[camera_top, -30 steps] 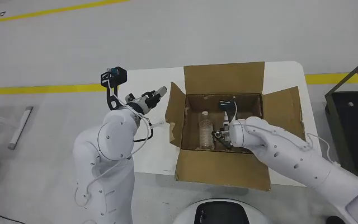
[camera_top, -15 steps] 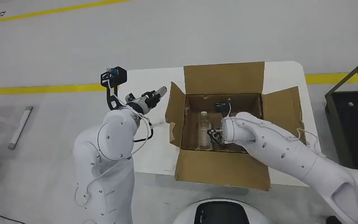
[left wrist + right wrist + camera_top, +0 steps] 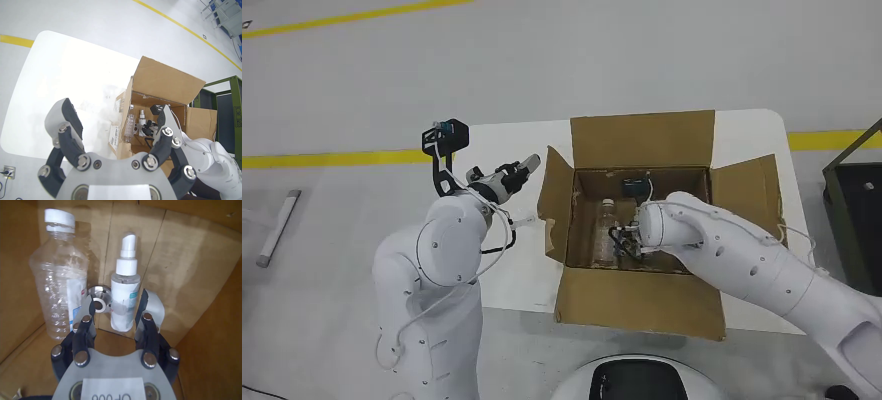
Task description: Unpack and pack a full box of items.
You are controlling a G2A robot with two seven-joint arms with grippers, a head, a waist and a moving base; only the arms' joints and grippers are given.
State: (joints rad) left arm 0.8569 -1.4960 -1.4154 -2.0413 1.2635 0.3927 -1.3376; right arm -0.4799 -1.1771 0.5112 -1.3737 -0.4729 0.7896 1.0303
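The spray bottle [image 3: 123, 298] lies on the floor of the open cardboard box [image 3: 189, 256], its white nozzle toward the far wall, and my right gripper [image 3: 117, 301] sits over its lower body with the fingers [image 3: 145, 306] apart, one on each side and not pressed onto it. Just beside it lies a clear water bottle [image 3: 58, 285], white cap pointing the same way. My right wrist view also gives a small metal flange [image 3: 99, 300] in the gap between the two bottles, close against one of my fingers. From the top view I get the wider layout instead: the water bottle [image 3: 606, 232] along the box's left half, my right gripper [image 3: 625, 243] down inside, and the box [image 3: 642, 140] with all four flaps folded outward on the white table [image 3: 512, 140]. My left gripper [image 3: 525, 165] hangs above the table, left of the box and apart from it. Its own wrist view shows the left gripper [image 3: 116, 108] spread wide with nothing between the pads, looking across the table [image 3: 56, 66] into the box [image 3: 166, 83], where both bottles — water bottle [image 3: 129, 126] and spray bottle [image 3: 141, 118] — lie side by side.
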